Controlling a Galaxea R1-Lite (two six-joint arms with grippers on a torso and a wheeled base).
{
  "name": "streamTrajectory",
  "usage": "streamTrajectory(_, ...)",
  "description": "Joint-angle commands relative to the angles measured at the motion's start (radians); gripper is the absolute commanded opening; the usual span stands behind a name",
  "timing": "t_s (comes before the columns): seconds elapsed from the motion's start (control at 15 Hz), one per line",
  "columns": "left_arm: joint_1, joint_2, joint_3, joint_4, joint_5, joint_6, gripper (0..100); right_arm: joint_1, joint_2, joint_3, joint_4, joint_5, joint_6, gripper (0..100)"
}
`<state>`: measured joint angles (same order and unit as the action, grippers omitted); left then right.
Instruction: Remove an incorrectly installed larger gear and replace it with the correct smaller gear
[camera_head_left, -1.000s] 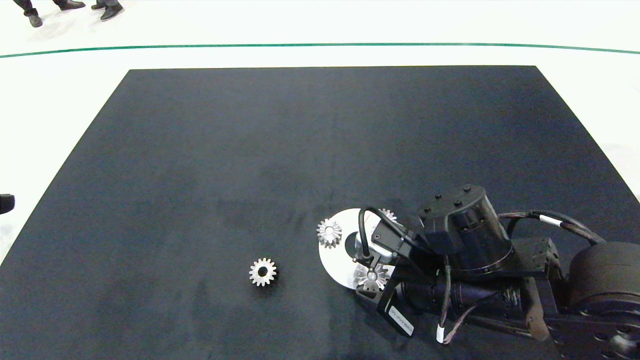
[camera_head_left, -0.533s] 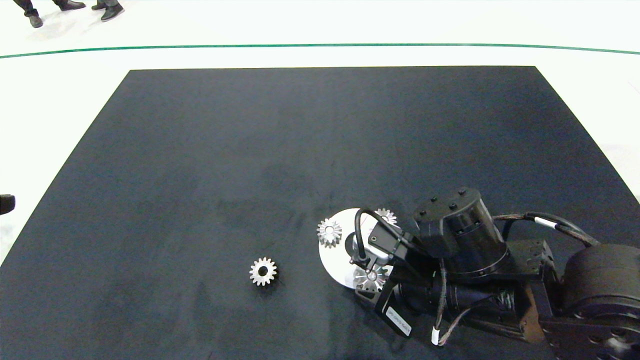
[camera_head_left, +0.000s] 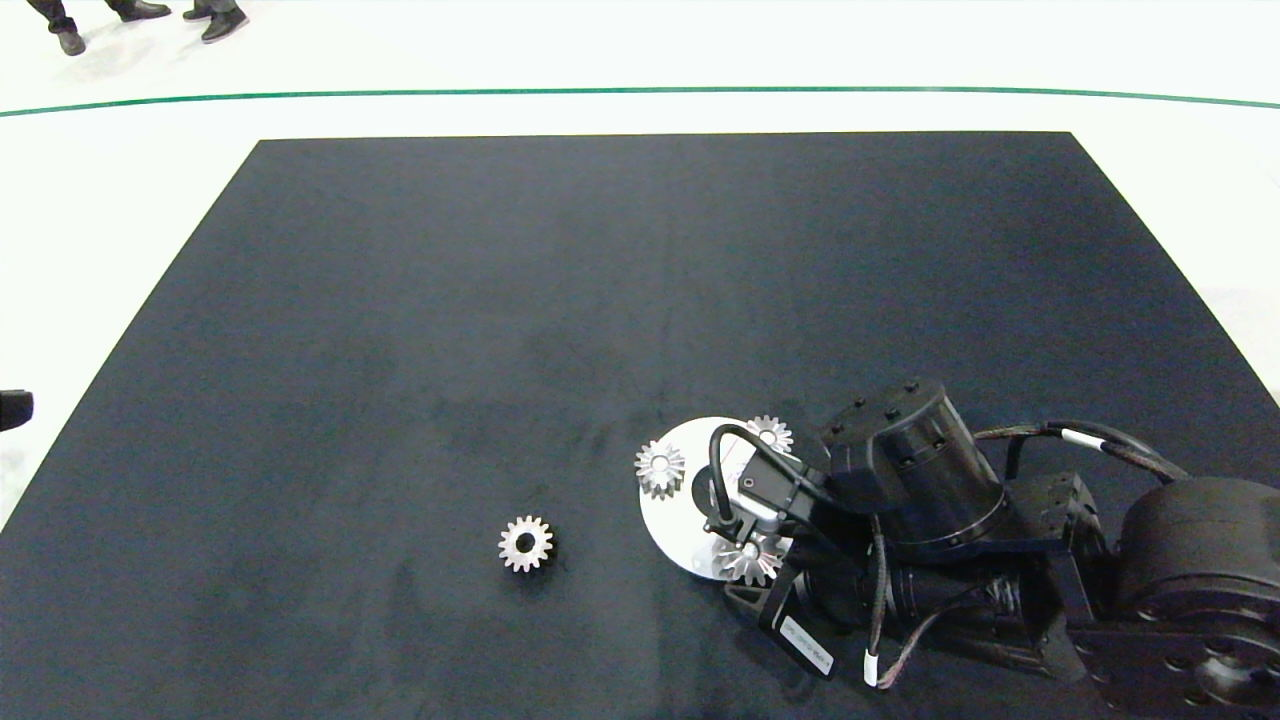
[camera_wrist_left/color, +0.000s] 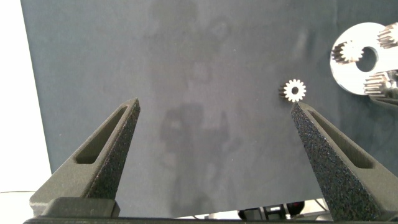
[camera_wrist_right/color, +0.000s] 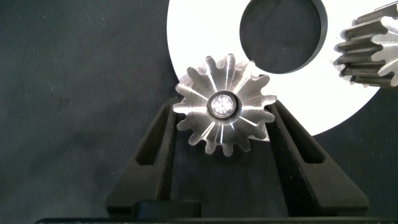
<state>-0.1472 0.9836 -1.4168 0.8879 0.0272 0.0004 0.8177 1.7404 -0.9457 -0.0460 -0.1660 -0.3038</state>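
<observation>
Two steps remain, neither finished: the larger gear (camera_wrist_right/color: 222, 104) sits on the edge of the round silver plate (camera_head_left: 672, 520), with the right gripper (camera_wrist_right/color: 222, 134) around it, jaws pressed against its teeth on both sides (clamped, judging by the wrist view). It is not lifted yet as far as can be seen. The smaller gear (camera_head_left: 526, 544) lies alone on the dark tabletop (camera_head_left: 500, 300), beside the plate, untouched. The left gripper (camera_wrist_left/color: 214, 118) hovers off to the side, jaws wide apart, holding nothing. Two other gears (camera_head_left: 660, 469) sit on the plate.
</observation>
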Motion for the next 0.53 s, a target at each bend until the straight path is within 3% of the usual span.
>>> streamTrajectory(0.07, 0.000, -0.002, -0.001, 0.005, 0.000, 0.003, 100, 0.000, 0.002, -0.013, -0.006, 0.000, 0.002, 7)
streamTrajectory(0.53, 0.000, -0.002, 0.002, 0.005, 0.000, 0.007, 100, 0.003, -0.025, -0.013, -0.014, 0.000, 0.012, 0)
